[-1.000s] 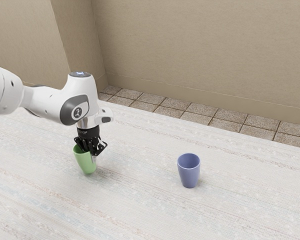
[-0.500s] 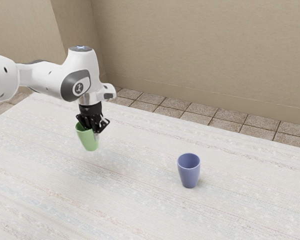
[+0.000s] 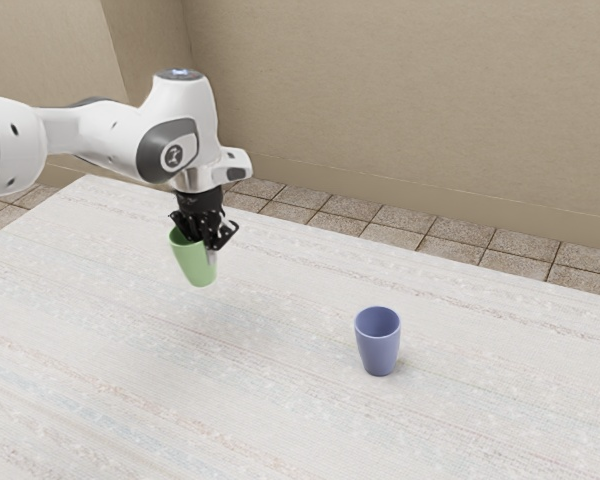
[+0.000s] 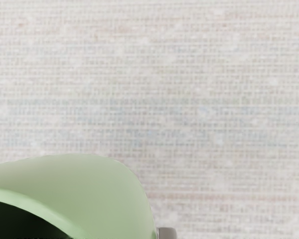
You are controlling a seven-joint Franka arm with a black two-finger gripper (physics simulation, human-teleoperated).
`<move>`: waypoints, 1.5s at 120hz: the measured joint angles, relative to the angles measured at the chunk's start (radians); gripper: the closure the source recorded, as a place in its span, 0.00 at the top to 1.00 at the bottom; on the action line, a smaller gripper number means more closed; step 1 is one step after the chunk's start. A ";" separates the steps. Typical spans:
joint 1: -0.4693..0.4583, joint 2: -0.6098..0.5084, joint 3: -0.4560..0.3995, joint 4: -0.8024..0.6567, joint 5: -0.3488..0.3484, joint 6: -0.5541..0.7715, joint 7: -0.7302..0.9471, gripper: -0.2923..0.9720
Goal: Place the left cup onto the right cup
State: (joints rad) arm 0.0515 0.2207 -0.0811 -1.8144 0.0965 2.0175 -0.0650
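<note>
- Exterior view: pale woven table (image 3: 280, 410), beige walls behind. Your gripper (image 3: 208, 240) pinches the green cup (image 3: 195, 265) by its rim. The cup is tilted, raised clear of the table, and well apart from the blue cup (image 3: 377, 340), toward the exterior view's left of it.
- Risk: that tilted rim hold could slip, or land skewed and topple the blue cup.
- Wrist view: green cup (image 4: 74, 194) glossy, smooth-walled, dark inside.

A pale table (image 3: 280, 410) with a woven, cloth-like texture and faint coloured streaks spans the foreground. Behind it runs a strip of beige floor tiles (image 3: 430, 232). They meet a plain tan wall (image 3: 410, 80) with a low baseboard (image 3: 400, 186) along its foot.
</note>
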 joint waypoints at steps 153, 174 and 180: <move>0.001 0.122 -0.283 0.197 0.112 -0.075 -0.160 0.15; 0.001 0.133 -0.341 0.208 0.143 -0.085 -0.191 0.15; 0.001 0.135 -0.359 0.214 0.148 -0.090 -0.201 0.15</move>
State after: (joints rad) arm 0.0525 0.3560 -0.4398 -1.6003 0.2449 1.9275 -0.2660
